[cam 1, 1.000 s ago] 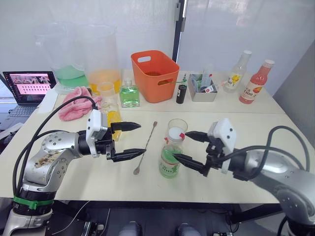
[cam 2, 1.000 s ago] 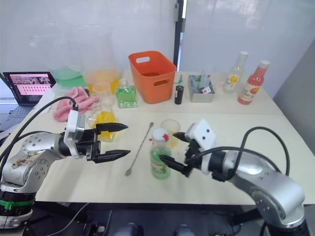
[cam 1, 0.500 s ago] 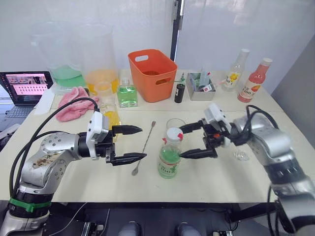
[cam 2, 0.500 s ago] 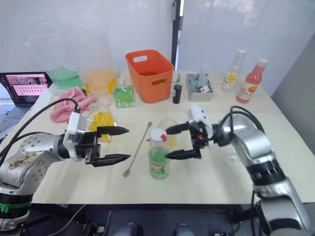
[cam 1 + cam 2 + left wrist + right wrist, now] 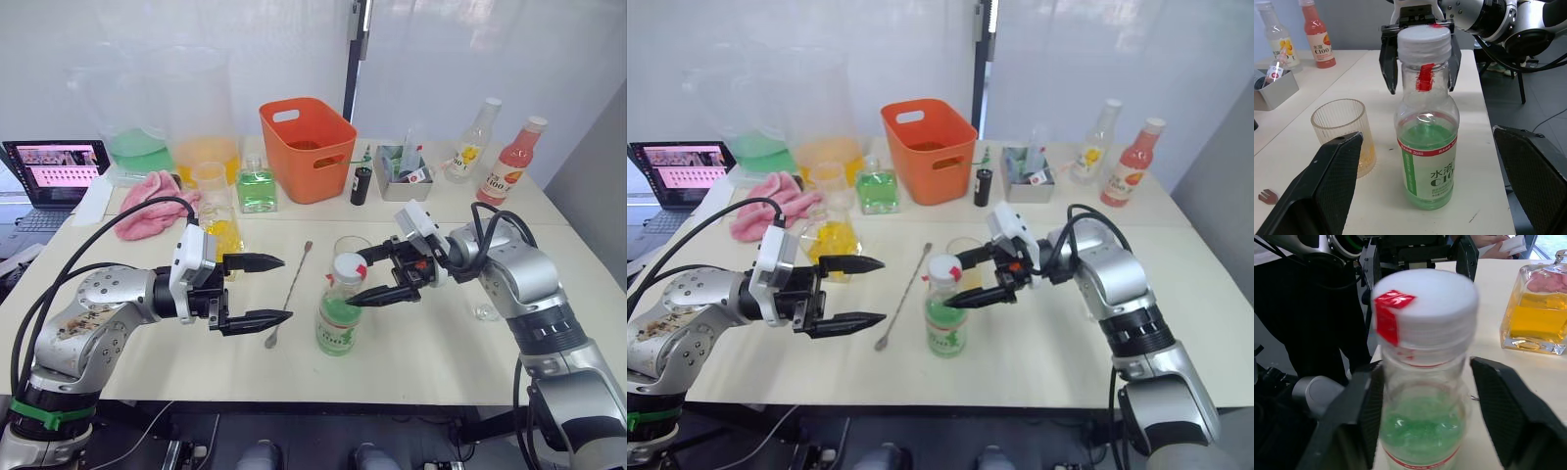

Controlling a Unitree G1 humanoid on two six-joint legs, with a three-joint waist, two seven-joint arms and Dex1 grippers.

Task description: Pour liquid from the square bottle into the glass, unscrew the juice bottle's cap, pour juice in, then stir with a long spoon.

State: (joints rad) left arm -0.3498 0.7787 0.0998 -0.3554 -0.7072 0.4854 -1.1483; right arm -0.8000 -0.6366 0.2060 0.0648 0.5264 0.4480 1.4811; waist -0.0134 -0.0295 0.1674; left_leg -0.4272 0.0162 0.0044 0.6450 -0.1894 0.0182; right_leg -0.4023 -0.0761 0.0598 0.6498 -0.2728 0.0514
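**Right pincer closing around the juice bottle's neck**

The right pincer (image 5: 370,284) is closing, its fingers either side of the juice bottle's neck, not gripping. The juice bottle (image 5: 339,308) stands upright on the tabletop (image 5: 421,343), the glass (image 5: 1344,131) just behind it. The left pincer (image 5: 265,290) is released, beside the long spoon (image 5: 290,292). The square bottle (image 5: 221,227) stands behind it.
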